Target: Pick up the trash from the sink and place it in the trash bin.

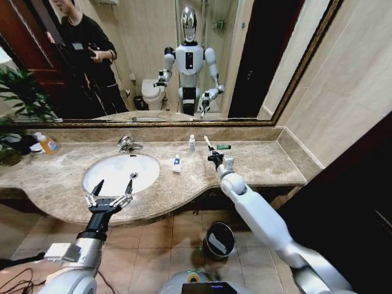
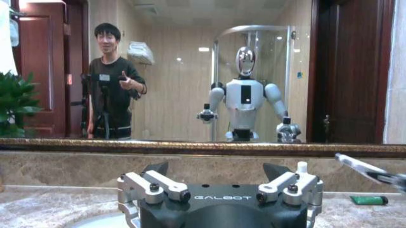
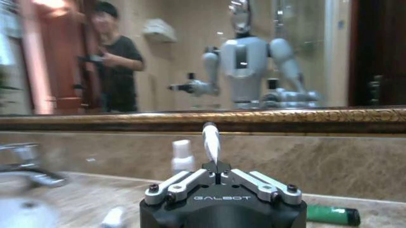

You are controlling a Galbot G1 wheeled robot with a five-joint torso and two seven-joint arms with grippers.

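A: Warm, even indoor light; the head view bends strongly at its edges, curving the mirror [image 1: 184,61] frame.

B: Right wrist view is soft, and the tap [image 3: 25,166] beside the mirror blurs.

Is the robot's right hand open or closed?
Closed. The right gripper is shut on a thin white stick; its fingers meet at the stick's base, which pokes up above the counter.

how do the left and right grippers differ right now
The left gripper hovers over the sink's front rim with jaws spread wide and empty. The right gripper is over the counter beside the sink, jaws shut on a thin white stick-like piece pointing up. Both are dark Galbot grippers facing the mirror.
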